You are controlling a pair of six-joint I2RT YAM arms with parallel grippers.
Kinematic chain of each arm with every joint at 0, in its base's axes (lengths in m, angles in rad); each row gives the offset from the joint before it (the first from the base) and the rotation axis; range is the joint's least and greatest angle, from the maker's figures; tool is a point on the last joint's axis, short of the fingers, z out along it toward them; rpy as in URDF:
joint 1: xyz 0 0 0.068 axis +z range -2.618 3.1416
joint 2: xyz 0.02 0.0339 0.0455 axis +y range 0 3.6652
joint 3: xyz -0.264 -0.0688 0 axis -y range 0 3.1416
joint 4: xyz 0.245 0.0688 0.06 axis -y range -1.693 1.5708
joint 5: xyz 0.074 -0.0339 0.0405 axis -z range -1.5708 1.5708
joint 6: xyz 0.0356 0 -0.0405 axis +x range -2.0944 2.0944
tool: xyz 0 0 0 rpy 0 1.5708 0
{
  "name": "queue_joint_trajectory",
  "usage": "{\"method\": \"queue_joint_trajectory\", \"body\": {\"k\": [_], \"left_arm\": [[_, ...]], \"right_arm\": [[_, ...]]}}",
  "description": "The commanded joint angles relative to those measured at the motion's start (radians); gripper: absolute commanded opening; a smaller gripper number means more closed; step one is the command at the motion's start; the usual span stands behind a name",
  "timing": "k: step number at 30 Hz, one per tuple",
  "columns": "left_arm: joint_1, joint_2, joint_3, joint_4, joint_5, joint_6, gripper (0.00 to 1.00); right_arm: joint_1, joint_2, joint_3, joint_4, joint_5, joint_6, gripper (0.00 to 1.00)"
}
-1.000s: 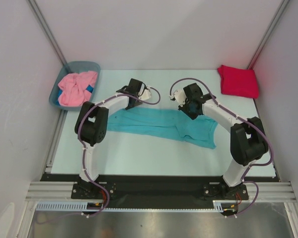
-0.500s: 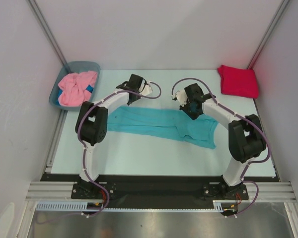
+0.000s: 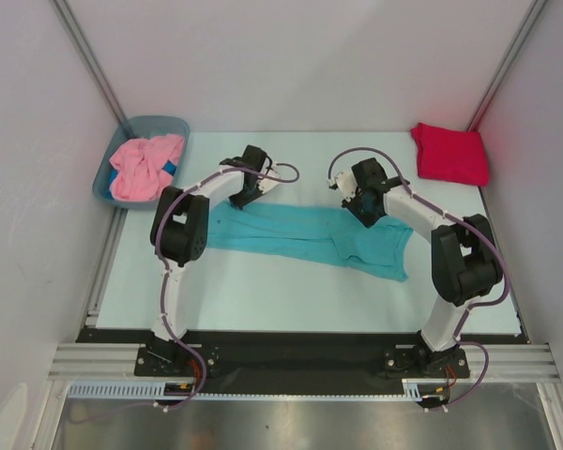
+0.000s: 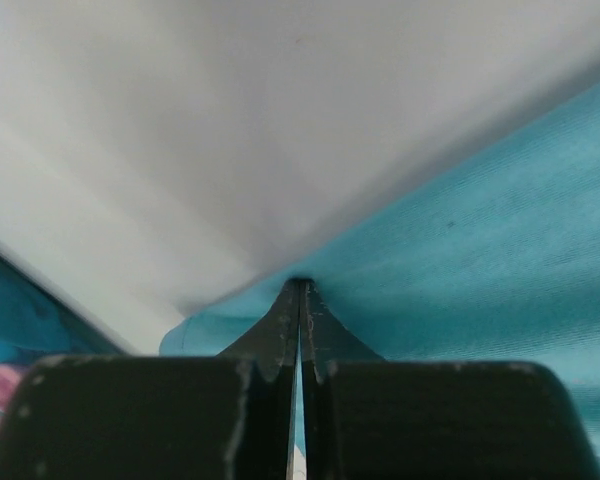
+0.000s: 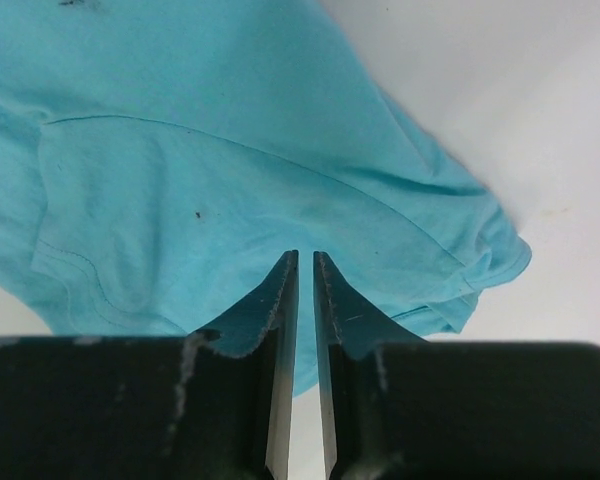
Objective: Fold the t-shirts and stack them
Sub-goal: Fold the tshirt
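Turquoise is the one you're working on: the turquoise t-shirt lies drawn out in a long strip across the middle of the surface, not yet folded. The crimson t-shirt sits folded in the far right corner. The pink t-shirt is bunched in the tub at far left.

Your left pincer is pressed fully together right at the shirt's far left edge, and that's the main worry. The tips meet at the very hem, so you may have only a sliver of cloth, or none; the wrist view doesn't settle it. Lift now and the edge could slip out, leaving the shirt dragged askew.

Your right pincer hangs over the sleeve end with just a thin slit between its fingers, and you can't tell whether it has any cloth. If one side holds and the other doesn't, the fold will likely go lopsided and bunch up. Pull gently, too: both arms hauling apart could tug a thin hem free.
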Motion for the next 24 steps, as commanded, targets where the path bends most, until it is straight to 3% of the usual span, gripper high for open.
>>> {"method": "queue_joint_trajectory", "body": {"k": [1, 24], "left_arm": [[0.037, 0.032, 0.038, -0.061, 0.008, -0.039, 0.0], [0.126, 0.065, 0.123, -0.199, -0.051, -0.024, 0.0]], "right_arm": [[-0.007, 0.001, -0.006, 0.02, -0.02, 0.032, 0.17], [-0.065, 0.073, -0.021, -0.028, -0.037, 0.027, 0.16]]}}
